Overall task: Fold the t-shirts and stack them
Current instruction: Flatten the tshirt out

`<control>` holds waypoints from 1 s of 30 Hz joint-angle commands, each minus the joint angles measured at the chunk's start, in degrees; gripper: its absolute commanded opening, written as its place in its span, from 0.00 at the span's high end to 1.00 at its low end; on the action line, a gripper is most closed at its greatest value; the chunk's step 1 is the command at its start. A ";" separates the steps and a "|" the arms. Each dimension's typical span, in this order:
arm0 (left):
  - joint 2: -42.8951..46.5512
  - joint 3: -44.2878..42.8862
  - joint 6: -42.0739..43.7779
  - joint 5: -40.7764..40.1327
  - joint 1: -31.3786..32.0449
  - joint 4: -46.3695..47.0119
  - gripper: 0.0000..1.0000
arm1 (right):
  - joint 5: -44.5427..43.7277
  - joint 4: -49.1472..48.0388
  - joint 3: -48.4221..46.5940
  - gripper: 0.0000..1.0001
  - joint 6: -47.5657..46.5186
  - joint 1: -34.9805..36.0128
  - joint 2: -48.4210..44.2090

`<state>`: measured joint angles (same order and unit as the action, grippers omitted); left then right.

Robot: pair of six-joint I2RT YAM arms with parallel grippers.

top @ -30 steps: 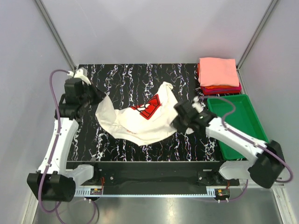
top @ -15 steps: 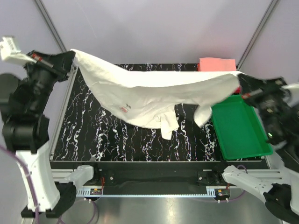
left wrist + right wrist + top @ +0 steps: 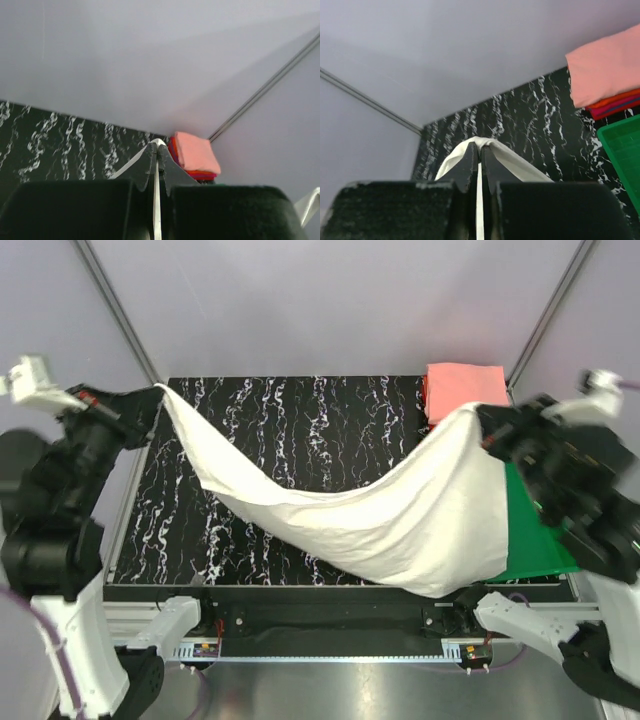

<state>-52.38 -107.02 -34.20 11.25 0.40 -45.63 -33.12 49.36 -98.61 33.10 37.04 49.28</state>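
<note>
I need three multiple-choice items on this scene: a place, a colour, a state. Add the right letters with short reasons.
1. Where is the stack of folded t-shirts? A) far right corner of the table B) near left corner C) middle
2. Its top t-shirt is: A) dark B) salmon-pink C) green
3. The cream-white t-shirt is: A) flat on the table B) folded on the stack C) hanging between left fingers and right fingers
1 A: it sits at the far right corner. 2 B: pink cloth lies uppermost. 3 C: both pairs of fingers pinch it, and it sags between.
</note>
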 commanded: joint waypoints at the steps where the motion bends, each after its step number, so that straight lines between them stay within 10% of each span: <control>1: -7.71 5.94 3.69 0.88 -0.32 -0.61 1.00 | 4.19 -1.80 -0.43 1.00 -3.91 -0.12 13.98; 5: -16.76 8.16 4.14 0.01 -0.32 6.33 1.00 | 11.75 -7.33 -6.23 1.00 -5.68 -3.19 27.51; 12: -44.27 -29.04 -0.59 -6.32 -6.98 7.13 1.00 | 16.41 -11.66 -40.17 1.00 -12.61 -15.93 56.75; 18: -47.56 -27.35 -20.28 7.55 -17.54 21.95 1.00 | 28.29 -7.61 -64.58 1.00 -12.01 -23.50 67.18; 23: -42.56 -24.58 -22.94 15.99 -20.44 28.05 1.00 | 26.19 -8.40 -53.74 1.00 -13.85 -24.47 58.06; 30: -19.56 -2.17 -8.36 14.33 -21.85 24.28 1.00 | 22.22 -13.50 -14.14 1.00 -13.07 -24.47 37.51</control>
<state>-79.96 -113.45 -48.18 23.99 -20.49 -24.27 -8.45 39.44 -124.86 20.51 12.71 92.40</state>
